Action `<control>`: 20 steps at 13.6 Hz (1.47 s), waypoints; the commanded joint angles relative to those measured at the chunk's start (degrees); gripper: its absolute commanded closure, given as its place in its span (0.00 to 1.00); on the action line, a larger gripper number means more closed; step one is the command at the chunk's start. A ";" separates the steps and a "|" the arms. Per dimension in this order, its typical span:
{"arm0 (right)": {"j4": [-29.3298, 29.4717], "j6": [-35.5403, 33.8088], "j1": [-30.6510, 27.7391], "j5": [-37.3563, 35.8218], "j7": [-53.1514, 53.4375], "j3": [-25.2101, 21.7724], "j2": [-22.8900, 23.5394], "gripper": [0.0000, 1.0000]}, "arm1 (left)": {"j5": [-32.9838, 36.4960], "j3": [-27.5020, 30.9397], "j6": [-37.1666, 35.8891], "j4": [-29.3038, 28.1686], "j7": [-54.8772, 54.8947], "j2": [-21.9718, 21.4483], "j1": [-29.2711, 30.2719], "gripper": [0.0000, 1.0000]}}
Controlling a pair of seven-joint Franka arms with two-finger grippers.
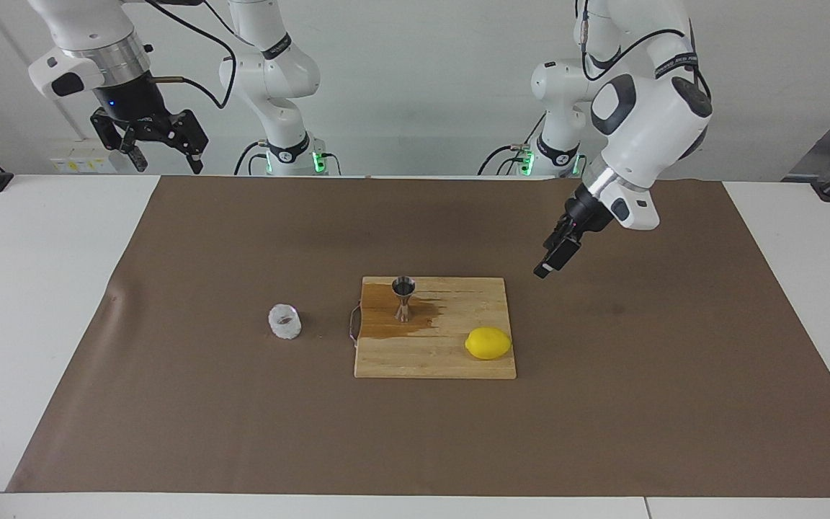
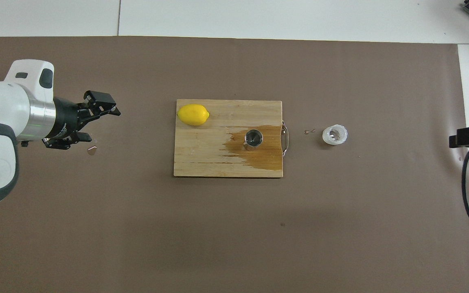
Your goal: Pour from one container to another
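The squat whitish glass cup [image 1: 285, 321] stands on the brown mat beside the board's handle, toward the right arm's end; it also shows in the overhead view [image 2: 334, 135]. The steel hourglass jigger [image 1: 404, 297] stands upright on the wooden cutting board [image 1: 436, 360], in a brown wet patch; the overhead view shows its open top [image 2: 253, 138]. My left gripper [image 1: 546, 265] hangs open and empty over the mat off the board's lemon end, apart from both containers; the overhead view shows it too [image 2: 104, 126]. My right gripper [image 1: 166, 160] waits open, high over the right arm's end.
A yellow lemon [image 1: 488, 343] lies on the board's corner toward the left arm's end, also in the overhead view [image 2: 193, 114]. A wire handle [image 2: 285, 138] sticks out of the board toward the cup. Two small bits lie on the mat [image 2: 310, 131] [image 2: 92, 150].
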 commanded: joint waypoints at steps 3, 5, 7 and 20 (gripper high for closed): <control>-0.50 -0.64 -0.65 0.71 0.87 0.04 -0.67 0.00 | 10.60 -0.45 -7.30 2.85 19.05 -0.60 1.23 0.00; -0.50 -0.64 -0.74 0.71 0.87 -0.05 -0.67 0.00 | 13.16 -0.36 -10.98 6.01 24.33 -0.25 1.84 0.00; -0.59 -4.56 -0.74 0.71 0.43 0.04 -2.33 0.00 | 13.43 -0.36 -16.60 11.36 27.68 1.06 2.28 0.00; -20.09 16.84 -3.21 1.06 -48.70 -0.22 -4.80 0.00 | 12.90 10.08 -23.38 16.29 31.21 0.36 -5.87 0.00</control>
